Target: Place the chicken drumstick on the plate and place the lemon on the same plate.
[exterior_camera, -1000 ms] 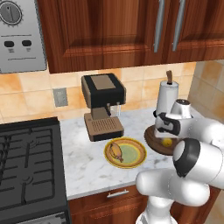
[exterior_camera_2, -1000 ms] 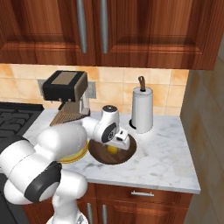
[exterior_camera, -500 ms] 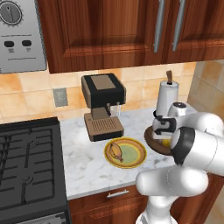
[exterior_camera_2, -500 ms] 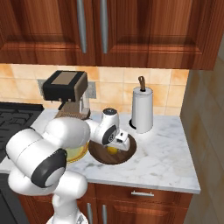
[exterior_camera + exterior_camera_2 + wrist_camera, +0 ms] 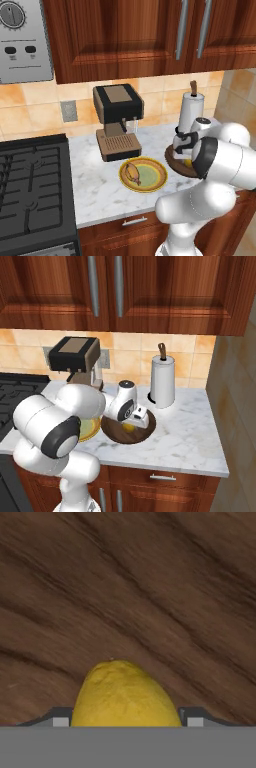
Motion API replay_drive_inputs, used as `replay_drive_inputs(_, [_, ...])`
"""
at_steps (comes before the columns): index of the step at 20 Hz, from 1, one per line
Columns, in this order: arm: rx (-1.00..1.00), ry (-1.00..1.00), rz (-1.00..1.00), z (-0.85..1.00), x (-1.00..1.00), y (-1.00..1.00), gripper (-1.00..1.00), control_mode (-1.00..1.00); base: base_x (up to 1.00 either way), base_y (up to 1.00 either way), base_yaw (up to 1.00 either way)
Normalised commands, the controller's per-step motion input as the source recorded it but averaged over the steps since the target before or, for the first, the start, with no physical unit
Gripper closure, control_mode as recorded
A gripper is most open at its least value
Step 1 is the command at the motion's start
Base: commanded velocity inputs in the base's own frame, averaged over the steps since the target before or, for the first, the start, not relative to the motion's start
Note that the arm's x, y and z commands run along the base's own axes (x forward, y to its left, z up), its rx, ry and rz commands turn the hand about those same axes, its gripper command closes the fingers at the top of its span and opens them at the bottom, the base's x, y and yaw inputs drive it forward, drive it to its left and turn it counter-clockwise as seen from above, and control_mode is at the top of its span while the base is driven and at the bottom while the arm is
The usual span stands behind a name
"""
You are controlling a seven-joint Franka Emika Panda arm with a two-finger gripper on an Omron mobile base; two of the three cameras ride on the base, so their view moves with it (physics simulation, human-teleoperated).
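The gripper (image 5: 124,719) is lowered onto the dark wooden board (image 5: 114,434), and in the hand view the lemon (image 5: 124,697) is seen directly between the two finger tips, one tip at its 9 o'clock flank and the other at its 3 o'clock flank, both very close to the peel. Whether the jaws have already clenched on the fruit cannot be told; contact is not clearly shown. In the right base view the lemon (image 5: 129,427) is seen lying on the board just beneath the hand. Outward from the board, at its 9 o'clock in the left base view, the plate (image 5: 157,179) rests on the marble counter (image 5: 95,190), and the chicken drumstick (image 5: 132,173) lies on the plate's 9 o'clock side. The first half of the task is therefore judged done. The second half remains: the lemon is to be gripped, lifted off the board and carried over to the same plate.
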Motion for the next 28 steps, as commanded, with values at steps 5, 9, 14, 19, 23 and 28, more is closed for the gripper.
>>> replay_drive_inputs(5, [0.0, 0.0, -0.01, 0.08, -0.13, 0.0, 1.0, -1.0, 0.0, 0.0, 0.0])
replay_drive_inputs(9, [-0.03, 0.0, -0.08, 0.38, -0.43, 0.28, 1.0, -1.0, 0.0, 0.0, 0.0])
replay_drive_inputs(14, [-0.03, 0.0, -0.09, 0.52, -0.51, 0.59, 1.0, -1.0, 0.0, 0.0, 0.0])
replay_drive_inputs(19, [0.0, 0.0, -0.04, 0.54, -0.35, 0.57, 1.0, -1.0, 0.0, 0.0, 0.0])
replay_drive_inputs(23, [0.0, 0.0, 0.0, 0.22, -0.1, 0.52, 1.0, -1.0, 0.0, 0.0, 0.0])
replay_drive_inputs(28, [0.0, 0.0, 0.0, 0.03, -0.09, 0.69, 1.0, -1.0, 0.0, 0.0, 0.0])
